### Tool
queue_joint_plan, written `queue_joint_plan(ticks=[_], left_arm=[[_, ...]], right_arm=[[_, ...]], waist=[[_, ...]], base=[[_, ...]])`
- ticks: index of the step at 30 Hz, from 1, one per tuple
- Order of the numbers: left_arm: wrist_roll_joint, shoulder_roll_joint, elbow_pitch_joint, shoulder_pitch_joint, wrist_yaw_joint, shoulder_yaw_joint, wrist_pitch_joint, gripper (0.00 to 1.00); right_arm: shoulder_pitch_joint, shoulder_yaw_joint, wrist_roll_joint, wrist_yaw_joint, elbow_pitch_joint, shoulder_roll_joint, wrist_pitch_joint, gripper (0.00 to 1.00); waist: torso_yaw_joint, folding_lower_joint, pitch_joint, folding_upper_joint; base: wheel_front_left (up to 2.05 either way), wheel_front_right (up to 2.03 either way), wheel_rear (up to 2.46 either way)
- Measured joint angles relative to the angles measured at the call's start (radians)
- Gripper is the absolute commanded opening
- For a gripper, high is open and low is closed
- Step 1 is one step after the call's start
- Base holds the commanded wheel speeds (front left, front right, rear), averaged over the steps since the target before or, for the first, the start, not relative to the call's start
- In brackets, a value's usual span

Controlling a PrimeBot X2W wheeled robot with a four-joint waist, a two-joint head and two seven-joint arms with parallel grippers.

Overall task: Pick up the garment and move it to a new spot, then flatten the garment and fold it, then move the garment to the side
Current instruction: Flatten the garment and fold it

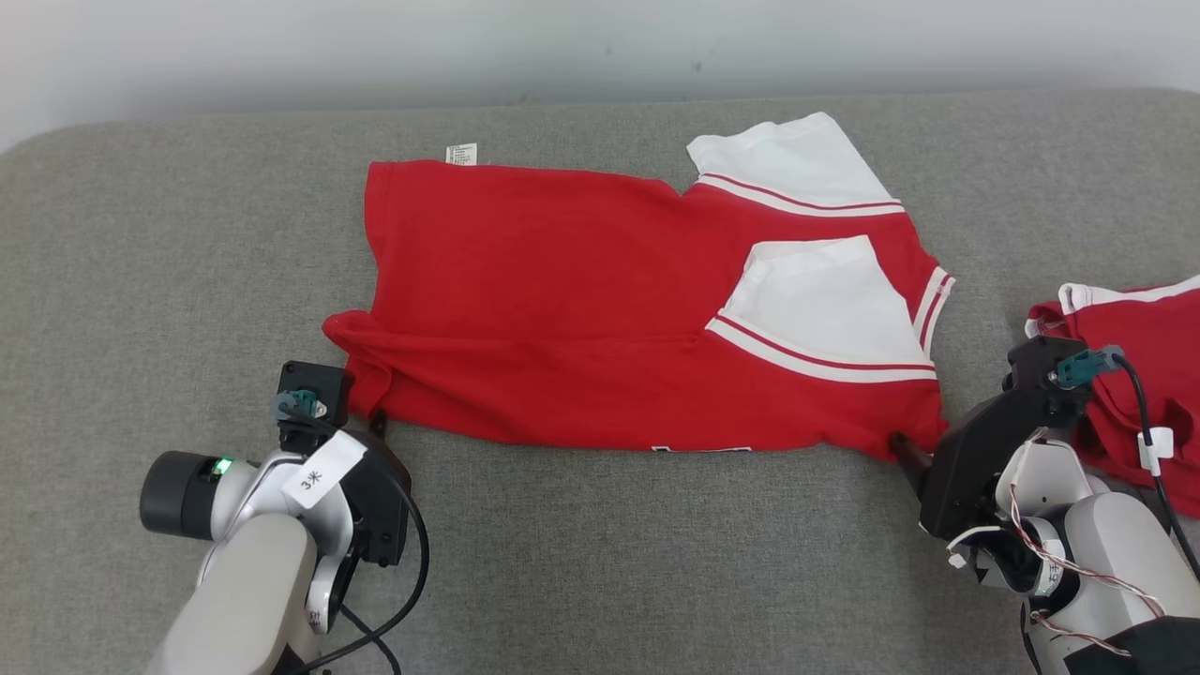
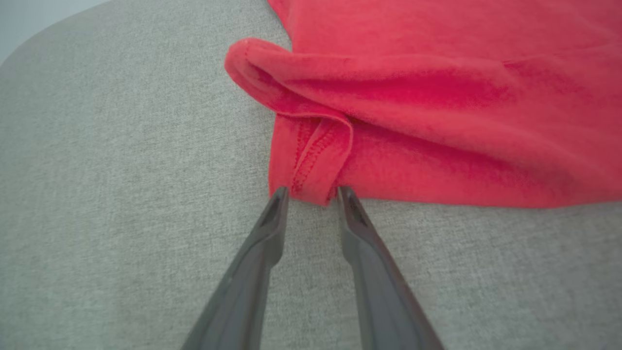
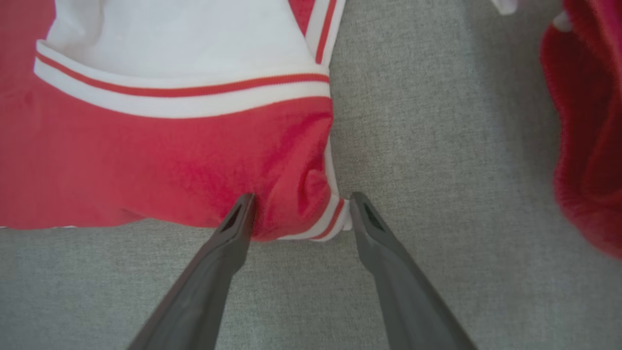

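The garment (image 1: 562,309) is a red shirt with white, red-striped sleeves, lying flat and folded lengthwise on the grey table (image 1: 141,262). My left gripper (image 2: 311,190) sits at its near left corner (image 1: 370,422). The jaws are partly apart, and the doubled hem corner (image 2: 316,160) lies between the fingertips (image 2: 280,194). My right gripper (image 3: 301,197) is at the near right corner (image 1: 905,448). It is open, and its fingers straddle the striped corner (image 3: 335,218) without pinching it.
A second red and white garment (image 1: 1134,375) lies crumpled at the table's right edge, just beside my right wrist; in the right wrist view this second garment (image 3: 588,121) is at the right. Bare grey cloth surface runs along the front and the left.
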Motion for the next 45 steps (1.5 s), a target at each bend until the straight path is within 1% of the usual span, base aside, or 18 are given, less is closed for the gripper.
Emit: queue_joint_plan(ticks=[5, 9, 13, 14, 15, 17, 20, 24, 29, 32, 37, 45], left_arm=[[0.0, 0.0, 0.003, -0.002, 0.0, 0.003, 0.0, 0.44], [0.0, 0.002, 0.017, -0.006, 0.009, 0.01, 0.003, 0.44], [-0.001, 0.016, 0.028, -0.016, 0.017, 0.034, 0.003, 0.49], [-0.002, 0.018, 0.029, -0.018, 0.017, 0.04, 0.003, 0.57], [-0.002, 0.019, 0.03, -0.018, 0.018, 0.045, 0.001, 0.61], [-0.005, 0.018, 0.034, -0.018, 0.022, 0.052, 0.0, 0.64], [-0.012, 0.018, 0.04, -0.018, 0.025, 0.065, -0.002, 0.66], [-0.04, 0.021, 0.051, -0.019, 0.026, 0.092, -0.012, 0.65], [-0.045, 0.035, 0.059, -0.019, 0.034, 0.105, -0.02, 0.64], [-0.045, 0.024, 0.05, -0.017, 0.034, 0.091, -0.029, 0.64], [-0.042, -0.011, 0.015, -0.018, 0.032, 0.062, -0.047, 0.64], [-0.028, -0.02, 0.003, -0.016, 0.021, 0.032, -0.053, 0.62]], right_arm=[[0.0, 0.0, 0.0, 0.0, -0.001, 0.002, 0.004, 1.0], [0.0, 0.0, 0.0, 0.0, -0.001, 0.002, 0.007, 1.0], [0.0, -0.001, 0.0, 0.0, -0.001, 0.003, 0.007, 1.0], [0.0, -0.002, 0.0, 0.0, -0.001, 0.003, 0.007, 1.0], [0.0, -0.003, 0.0, 0.0, -0.001, 0.003, 0.007, 1.0], [0.0, -0.005, 0.0, 0.0, -0.001, 0.003, 0.007, 1.0], [-0.001, -0.006, 0.0, 0.0, -0.001, 0.003, 0.007, 1.0], [-0.002, -0.006, 0.0, 0.0, -0.001, 0.004, 0.007, 1.0], [-0.002, -0.008, 0.0, 0.0, 0.001, 0.004, 0.007, 1.0], [-0.002, -0.012, 0.0, 0.0, 0.003, 0.004, 0.007, 1.0], [-0.002, -0.014, 0.0, 0.0, 0.007, 0.004, 0.007, 1.0], [0.001, -0.011, 0.0, 0.0, 0.008, 0.005, 0.007, 1.0]], waist=[[-0.003, 0.0, 0.003, 0.0], [-0.005, 0.0, 0.006, 0.0], [-0.006, 0.0, 0.009, 0.0], [-0.006, 0.0, 0.01, 0.0], [-0.006, 0.0, 0.01, 0.0], [-0.005, 0.0, 0.01, 0.0], [-0.003, 0.0, 0.01, 0.0], [-0.003, 0.0, 0.009, 0.0], [-0.003, 0.0, 0.006, 0.0], [-0.003, 0.0, 0.002, 0.0], [0.0, 0.0, -0.004, 0.0], [0.001, 0.0, -0.011, 0.0]], base=[[0.0, 0.0, 0.0], [0.0, 0.0, 0.0], [0.0, 0.0, 0.0], [0.0, 0.0, 0.0], [0.0, 0.0, 0.0], [0.0, 0.0, 0.0], [0.0, 0.0, 0.0], [0.0, 0.0, 0.0], [0.0, 0.0, 0.0], [0.0, 0.0, 0.0], [0.0, 0.0, 0.0], [0.0, 0.0, 0.0]])
